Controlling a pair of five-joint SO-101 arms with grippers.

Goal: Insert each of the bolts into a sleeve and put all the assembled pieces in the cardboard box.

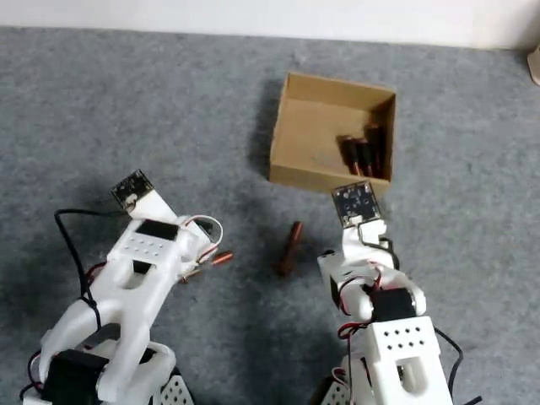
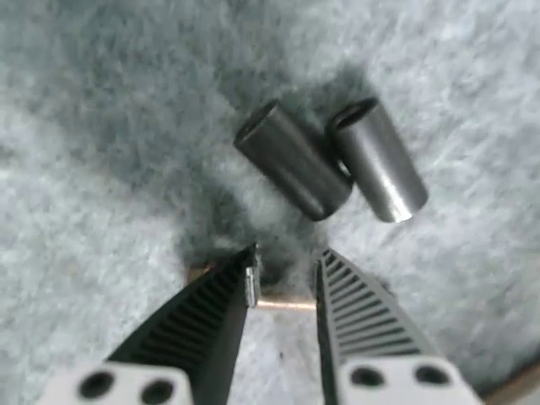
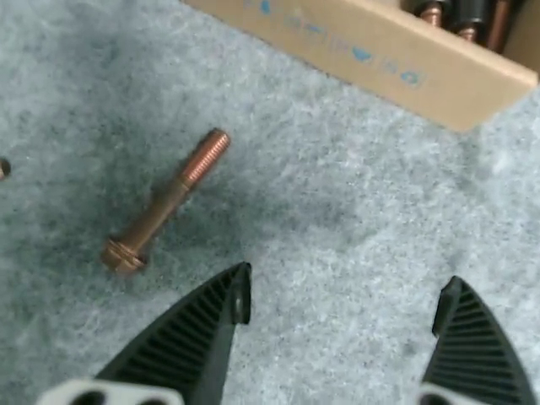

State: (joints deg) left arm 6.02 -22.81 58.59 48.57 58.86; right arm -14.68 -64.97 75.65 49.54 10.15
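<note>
1. Left claw (image 2: 287, 257): tips narrowly parted, clamping nothing. They partly cover a slim copper bolt (image 2: 285, 302) lying crosswise beneath them on the grey carpeted counter (image 2: 101, 169).
2. Just beyond lie a dark cylindrical metal sleeve (image 2: 291, 169) and a greyer metal sleeve (image 2: 380, 160), touching.
3. Right claw (image 3: 346, 287): wide open, empty, beside a flanged copper bolt (image 3: 164, 202).
4. Farthest is the open brown cardboard box (image 1: 312, 175), with assembled pieces (image 1: 363, 153) inside.

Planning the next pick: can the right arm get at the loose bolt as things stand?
Probably yes. The right hand hangs open beside the bolt, which lies alone on carpet, apart from the cardboard box; nothing lies between them.
</note>
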